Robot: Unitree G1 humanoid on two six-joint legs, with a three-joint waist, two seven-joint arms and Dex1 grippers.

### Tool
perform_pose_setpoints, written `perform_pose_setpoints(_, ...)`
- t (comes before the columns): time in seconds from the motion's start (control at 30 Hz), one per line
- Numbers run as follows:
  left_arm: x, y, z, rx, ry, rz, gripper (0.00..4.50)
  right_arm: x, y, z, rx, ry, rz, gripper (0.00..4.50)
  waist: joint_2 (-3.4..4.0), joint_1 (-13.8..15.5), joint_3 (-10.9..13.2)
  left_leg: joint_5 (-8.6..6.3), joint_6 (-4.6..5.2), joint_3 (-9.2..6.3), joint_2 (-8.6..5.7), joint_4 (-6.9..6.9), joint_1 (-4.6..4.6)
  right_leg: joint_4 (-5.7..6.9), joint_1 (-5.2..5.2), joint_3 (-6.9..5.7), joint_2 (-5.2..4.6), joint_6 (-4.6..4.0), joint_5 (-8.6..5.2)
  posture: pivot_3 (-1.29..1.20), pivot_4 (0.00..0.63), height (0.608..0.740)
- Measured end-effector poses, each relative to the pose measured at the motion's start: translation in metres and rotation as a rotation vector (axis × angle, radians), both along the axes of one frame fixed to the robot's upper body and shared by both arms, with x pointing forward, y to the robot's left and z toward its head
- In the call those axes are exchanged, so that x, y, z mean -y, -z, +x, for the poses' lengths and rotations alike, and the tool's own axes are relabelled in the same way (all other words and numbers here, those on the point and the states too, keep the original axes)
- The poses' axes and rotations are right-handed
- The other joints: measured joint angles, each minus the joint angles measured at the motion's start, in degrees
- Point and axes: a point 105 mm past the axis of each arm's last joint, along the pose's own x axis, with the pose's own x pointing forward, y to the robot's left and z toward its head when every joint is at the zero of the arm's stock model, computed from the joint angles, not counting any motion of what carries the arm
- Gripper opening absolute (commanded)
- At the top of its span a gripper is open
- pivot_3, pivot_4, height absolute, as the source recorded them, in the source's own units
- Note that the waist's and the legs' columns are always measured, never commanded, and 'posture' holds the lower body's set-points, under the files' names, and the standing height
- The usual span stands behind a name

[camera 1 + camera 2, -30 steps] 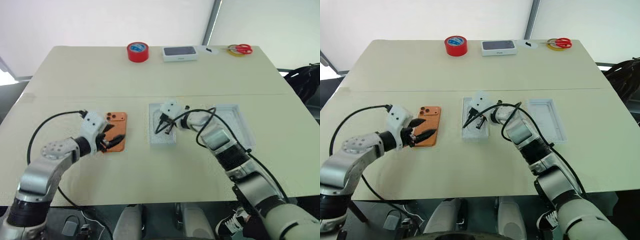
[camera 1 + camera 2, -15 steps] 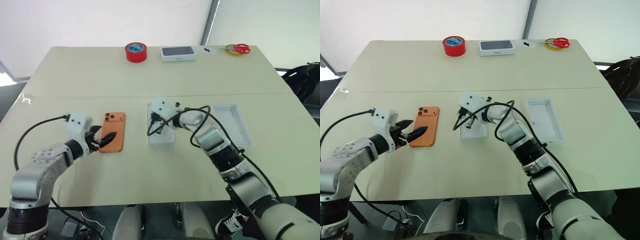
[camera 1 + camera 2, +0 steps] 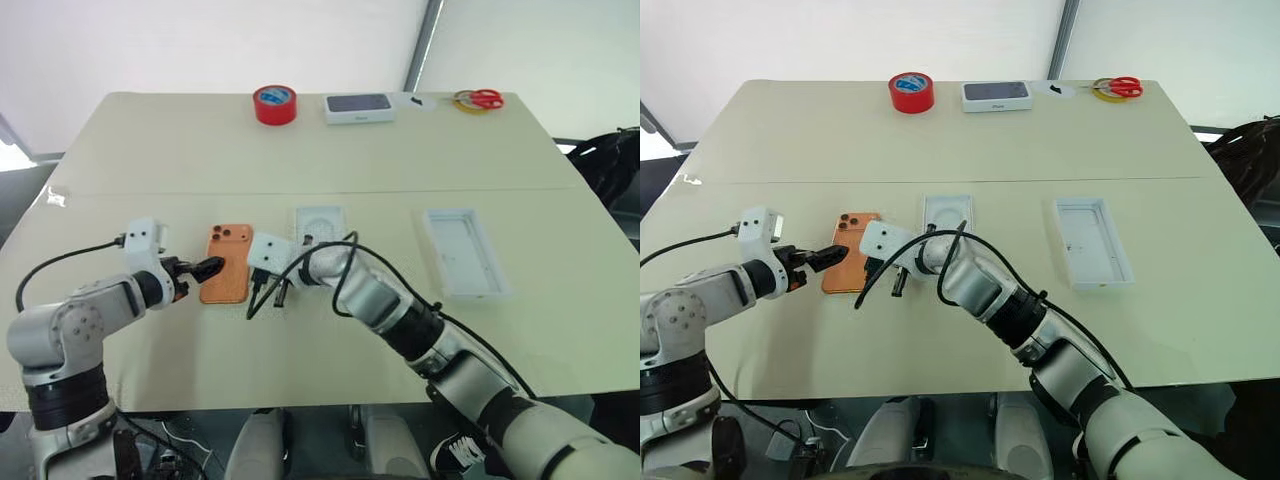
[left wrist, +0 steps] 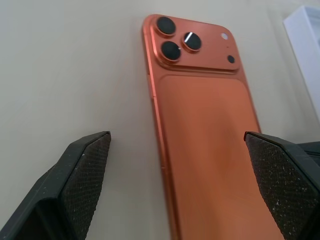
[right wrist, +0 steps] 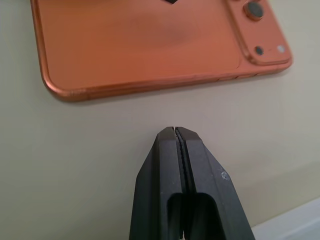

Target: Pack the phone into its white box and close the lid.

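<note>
Left gripper (image 3: 207, 270), left of centre: fingers spread wide at the phone's near-left edge, holding nothing. Right gripper (image 3: 281, 297), fingers pressed together, empty, beside the phone's right side. Phone (image 3: 226, 275) flat, lenses up. White box (image 3: 321, 222) just beyond; lid (image 3: 463, 252) right of centre.
</note>
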Motion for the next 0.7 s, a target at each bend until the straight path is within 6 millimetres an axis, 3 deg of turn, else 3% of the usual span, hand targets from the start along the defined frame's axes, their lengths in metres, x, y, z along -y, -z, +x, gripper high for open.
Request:
perform_pose_setpoints(0.27,0.029,0.001,-0.002,-0.027,0.045,-0.093,4.46,-0.005,0.001,0.004,0.044,-0.023,-0.042,0.0,0.01,0.27,-0.05,0.0,-0.03,-0.06,-0.08,0.0,0.07,-0.02,0.13,-0.01,-0.07,0.0,0.0,0.0,0.15,0.736)
perform_pose_setpoints(0.7,0.058,0.002,-0.004,-0.044,0.084,-0.174,4.46,-0.004,0.003,0.003,0.053,-0.032,-0.046,0.0,0.0,0.13,-0.13,0.0,-0.03,-0.1,-0.14,-0.01,0.12,-0.07,0.22,-0.03,-0.11,-0.01,0.0,0.0,0.15,0.736)
